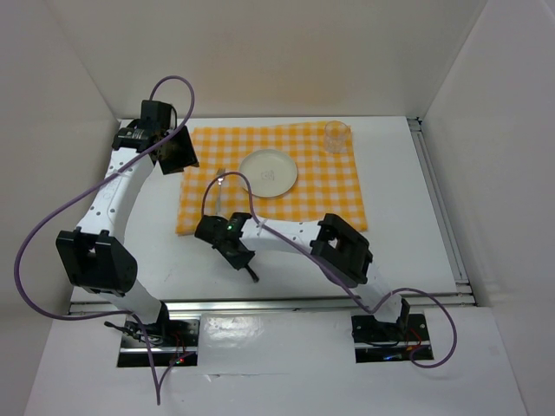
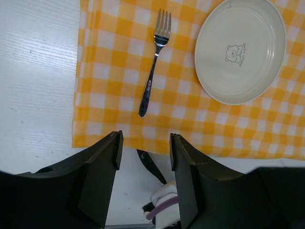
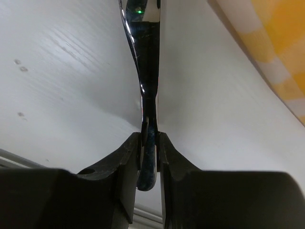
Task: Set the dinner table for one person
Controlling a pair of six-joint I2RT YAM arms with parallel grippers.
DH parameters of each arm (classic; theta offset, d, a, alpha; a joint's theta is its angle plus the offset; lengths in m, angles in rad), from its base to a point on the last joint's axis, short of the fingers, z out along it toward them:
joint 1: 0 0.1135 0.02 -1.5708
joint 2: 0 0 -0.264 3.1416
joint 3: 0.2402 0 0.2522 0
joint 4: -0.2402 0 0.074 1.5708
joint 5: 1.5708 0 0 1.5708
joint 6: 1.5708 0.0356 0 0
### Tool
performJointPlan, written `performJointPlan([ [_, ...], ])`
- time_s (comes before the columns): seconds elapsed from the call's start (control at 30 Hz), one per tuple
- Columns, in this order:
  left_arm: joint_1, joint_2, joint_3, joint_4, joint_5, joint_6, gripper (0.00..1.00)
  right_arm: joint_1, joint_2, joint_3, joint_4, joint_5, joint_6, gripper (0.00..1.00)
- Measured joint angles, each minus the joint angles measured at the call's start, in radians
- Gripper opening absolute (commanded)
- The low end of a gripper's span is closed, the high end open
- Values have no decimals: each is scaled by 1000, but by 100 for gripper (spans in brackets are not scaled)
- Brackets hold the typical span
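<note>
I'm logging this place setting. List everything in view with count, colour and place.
plain matte white rectangular dinner table: one, white, under everything.
yellow-and-white checked cloth: one, spread on the table's far half.
round cream plate with a bear print: one, cream, mid-cloth.
silver metal fork: one, silver, on the cloth left of the plate, not touching it.
clear drinking glass: one, clear, upright at the cloth's far right corner.
shiny metal utensil: one, silver, kind unclear, held over bare table by the cloth's near edge.
left gripper: one, black, open and empty, by the cloth's far left corner.
right gripper: one, black, shut on the utensil.
</note>
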Motion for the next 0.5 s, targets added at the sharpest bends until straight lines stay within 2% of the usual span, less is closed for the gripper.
performJointPlan([
  [0.3, 0, 0, 0, 1, 0, 0, 60, -27, -176, -164, -34, 37, 1, 0],
  [0.5, 0, 0, 0, 1, 0, 0, 60, -45, -225, -236, -57, 60, 1, 0],
])
